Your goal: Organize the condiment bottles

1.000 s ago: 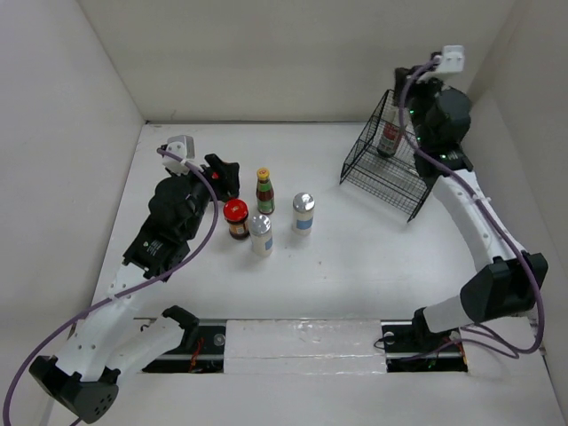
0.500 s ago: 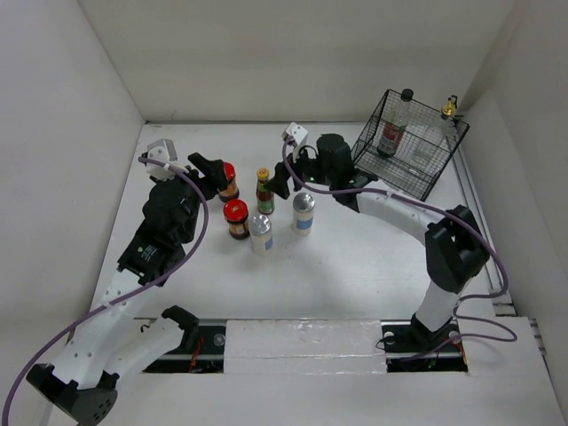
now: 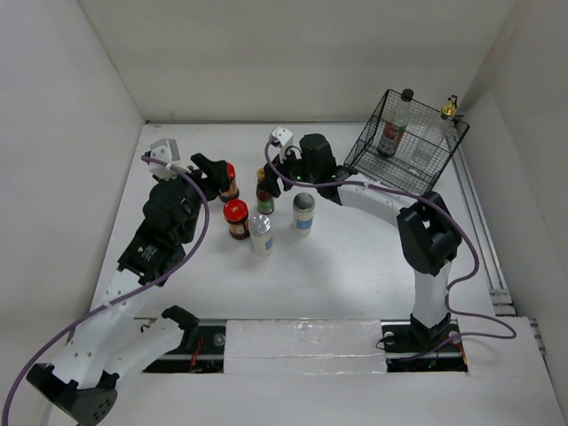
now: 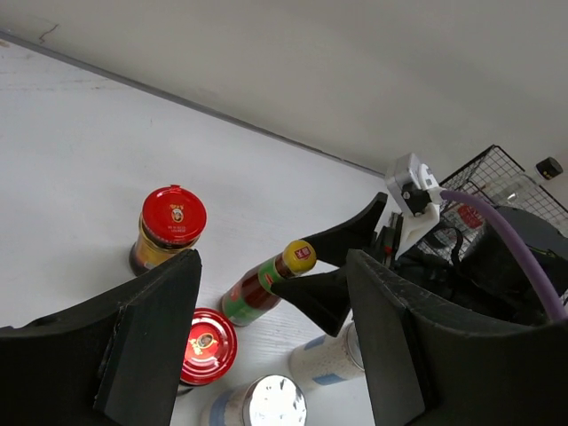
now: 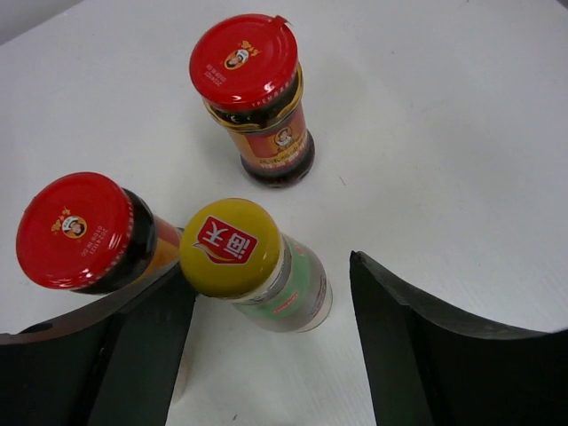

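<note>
The yellow-capped sauce bottle (image 3: 264, 197) (image 5: 284, 288) stands mid-table between the fingers of my open right gripper (image 3: 266, 182) (image 5: 266, 275), nearer its left finger. Two red-lidded jars (image 3: 229, 180) (image 3: 236, 216) stand to the bottle's left. My left gripper (image 3: 216, 170) (image 4: 273, 266) hangs open and empty beside the far jar (image 4: 169, 226). Two silver-lidded shakers (image 3: 260, 233) (image 3: 303, 213) stand nearer the arms' bases. A black-capped bottle (image 3: 391, 131) and a clear gold-capped bottle (image 3: 439, 133) stand in the wire basket.
The black wire basket (image 3: 390, 177) sits tilted at the back right, against the wall corner. White walls close the table at the left, back and right. The two grippers are close together over the bottle group.
My right arm left the basket, where the clear gold-capped bottle now shows, and swung left to straddle the yellow-capped bottle. The left gripper shifted slightly, uncovering the far red jar.
</note>
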### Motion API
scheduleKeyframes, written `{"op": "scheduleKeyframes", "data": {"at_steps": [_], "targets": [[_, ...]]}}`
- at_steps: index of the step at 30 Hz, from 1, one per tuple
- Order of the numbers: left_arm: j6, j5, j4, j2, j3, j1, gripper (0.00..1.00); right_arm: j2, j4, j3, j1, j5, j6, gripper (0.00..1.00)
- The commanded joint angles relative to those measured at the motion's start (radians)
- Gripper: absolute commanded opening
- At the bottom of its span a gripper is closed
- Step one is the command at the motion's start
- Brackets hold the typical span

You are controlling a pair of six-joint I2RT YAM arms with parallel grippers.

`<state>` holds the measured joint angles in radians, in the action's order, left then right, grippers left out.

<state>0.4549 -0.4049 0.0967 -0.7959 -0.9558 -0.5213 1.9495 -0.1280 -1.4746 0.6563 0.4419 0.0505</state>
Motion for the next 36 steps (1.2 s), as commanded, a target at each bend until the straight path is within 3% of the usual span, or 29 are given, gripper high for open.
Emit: {"op": "scheduleKeyframes", "data": {"at_steps": [1,9,11,18,27,36], "targets": [[-0.007,0.015,-0.034,0.004,0.006,0.004,0.62,0.011,-0.097,-0.05,0.011,0.01,-0.04,0.73],[-0.016,0.025,-0.043,-0.005,0.006,0.004,0.62,0.045,-0.217,-0.041,0.011,0.02,-0.081,0.65],[-0.016,0.034,-0.043,-0.005,0.006,0.004,0.62,0.045,-0.24,-0.041,0.011,0.02,-0.095,0.49],[-0.016,0.043,-0.043,-0.005,0.006,0.004,0.62,-0.024,-0.327,-0.023,-0.009,0.02,-0.144,0.31],[-0.025,0.052,-0.043,-0.005,0.006,0.004,0.62,-0.21,-0.481,-0.023,-0.13,0.0,-0.267,0.26],[-0.025,0.061,-0.043,-0.005,0.006,0.004,0.62,-0.406,-0.458,0.111,-0.319,-0.152,-0.276,0.26]]}}
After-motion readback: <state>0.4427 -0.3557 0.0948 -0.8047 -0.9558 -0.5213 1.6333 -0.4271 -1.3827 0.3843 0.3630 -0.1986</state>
